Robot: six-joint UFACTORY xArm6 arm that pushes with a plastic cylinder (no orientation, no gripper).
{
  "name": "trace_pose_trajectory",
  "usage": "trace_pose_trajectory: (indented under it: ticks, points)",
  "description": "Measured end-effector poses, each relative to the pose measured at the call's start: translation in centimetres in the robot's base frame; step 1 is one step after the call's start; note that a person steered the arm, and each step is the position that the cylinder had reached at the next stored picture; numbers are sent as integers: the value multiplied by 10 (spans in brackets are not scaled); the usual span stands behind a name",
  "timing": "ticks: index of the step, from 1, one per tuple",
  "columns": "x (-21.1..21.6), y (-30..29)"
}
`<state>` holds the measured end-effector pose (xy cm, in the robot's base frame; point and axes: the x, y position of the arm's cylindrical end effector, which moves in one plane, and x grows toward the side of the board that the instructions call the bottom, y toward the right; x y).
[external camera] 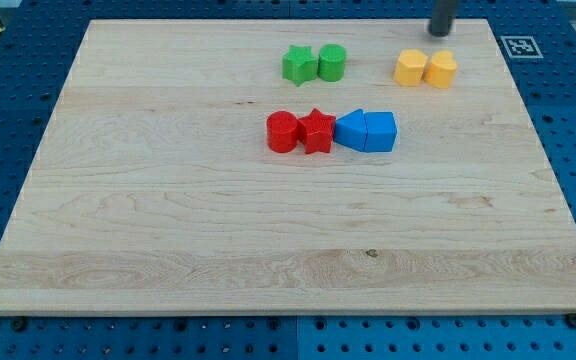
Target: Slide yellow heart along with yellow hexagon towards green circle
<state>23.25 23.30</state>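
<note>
Two yellow blocks touch each other near the view's top right. The left one (411, 68) looks like the yellow hexagon and the right one (442, 70) like the yellow heart. The green circle (332, 62) stands to their left, with a gap between, touching a green star (299, 65). My tip (439, 33) is at the board's top edge, just above the yellow heart and apart from it.
A row of blocks lies below the green pair: a red circle (282, 131), a red star (316, 130) and two blue blocks (351, 130) (380, 131), side by side. The wooden board (168, 230) sits on a blue pegboard table.
</note>
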Motion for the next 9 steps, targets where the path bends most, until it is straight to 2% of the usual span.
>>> trace_pose_trajectory:
  ticks: [1,4,9]
  points:
    - [44,6]
    - [84,10]
    - [83,-20]
